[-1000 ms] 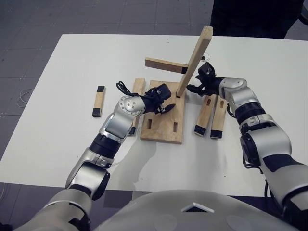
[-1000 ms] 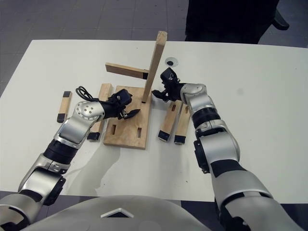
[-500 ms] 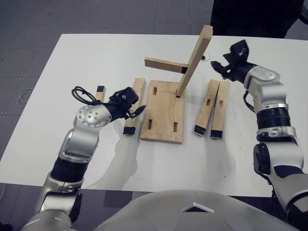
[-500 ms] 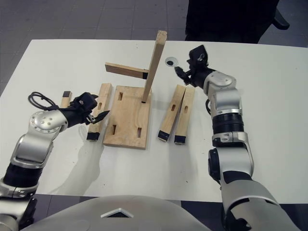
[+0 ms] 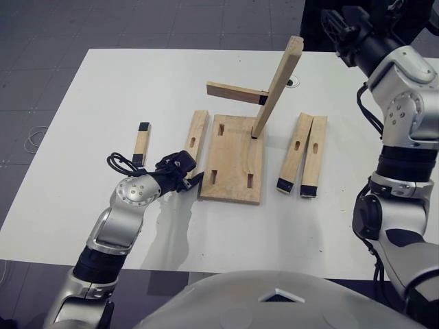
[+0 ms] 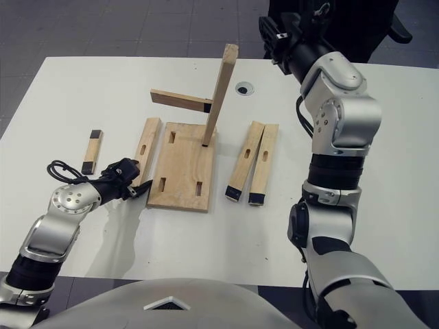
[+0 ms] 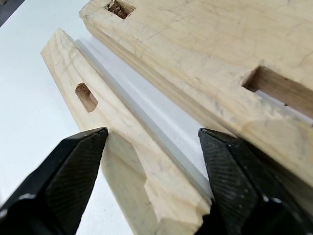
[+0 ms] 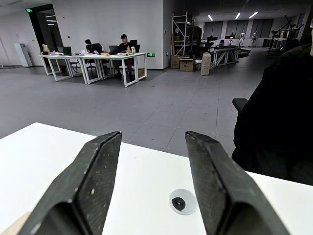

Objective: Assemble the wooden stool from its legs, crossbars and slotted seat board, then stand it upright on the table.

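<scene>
The slotted seat board [image 5: 233,159] lies flat mid-table. One leg [image 5: 278,83] stands tilted in its far right slot, with a crossbar [image 5: 235,92] sticking out to the left. Another leg [image 5: 194,140] lies along the board's left edge. My left gripper [image 5: 190,180] is open at that leg's near end; in the left wrist view its fingers [image 7: 73,166] stand either side of the leg [image 7: 98,117], beside the board [image 7: 220,54]. My right gripper [image 5: 338,29] hangs open high above the table's far right, nothing between its fingers [image 8: 98,181].
Two more legs [image 5: 293,152] [image 5: 313,156] lie side by side right of the board. A short crossbar [image 5: 140,144] lies at the left. A round cable hole [image 8: 182,201] sits near the far edge. Bare table spreads to the near side and far left.
My left gripper drew back from over the seat board to the near end of the left leg. My right gripper left the upright leg and rose up and away to the far right.
</scene>
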Action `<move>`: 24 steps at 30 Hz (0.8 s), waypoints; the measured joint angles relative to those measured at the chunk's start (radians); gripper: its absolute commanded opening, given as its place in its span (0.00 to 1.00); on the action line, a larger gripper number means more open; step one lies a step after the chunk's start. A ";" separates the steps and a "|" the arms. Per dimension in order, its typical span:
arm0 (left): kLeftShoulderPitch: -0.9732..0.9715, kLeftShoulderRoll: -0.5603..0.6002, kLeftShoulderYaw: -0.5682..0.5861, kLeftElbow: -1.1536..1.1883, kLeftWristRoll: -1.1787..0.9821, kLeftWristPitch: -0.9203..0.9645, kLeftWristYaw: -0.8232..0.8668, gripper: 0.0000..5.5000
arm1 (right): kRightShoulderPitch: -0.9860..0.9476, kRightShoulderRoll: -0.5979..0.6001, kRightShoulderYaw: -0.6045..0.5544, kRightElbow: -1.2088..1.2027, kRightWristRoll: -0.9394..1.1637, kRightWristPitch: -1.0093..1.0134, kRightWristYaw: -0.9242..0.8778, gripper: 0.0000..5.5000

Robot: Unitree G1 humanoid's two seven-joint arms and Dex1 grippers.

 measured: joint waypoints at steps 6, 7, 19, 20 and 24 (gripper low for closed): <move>-0.050 -0.051 -0.055 0.025 0.003 0.001 0.008 0.63 | -0.175 0.064 -0.039 0.012 0.093 0.047 -0.054 0.43; -0.055 -0.052 -0.058 0.029 0.004 0.001 0.008 0.63 | -0.187 0.070 -0.038 0.019 0.102 0.047 -0.055 0.43; -0.077 -0.062 -0.064 0.042 0.004 0.014 0.012 0.63 | -0.260 0.134 -0.023 0.140 0.144 0.036 -0.068 0.43; -0.077 -0.063 -0.064 0.042 0.004 0.014 0.013 0.63 | -0.261 0.137 -0.021 0.145 0.144 0.034 -0.068 0.43; -0.079 -0.069 -0.067 0.044 0.004 0.014 0.017 0.63 | -0.260 0.148 0.005 0.157 0.143 0.027 -0.062 0.43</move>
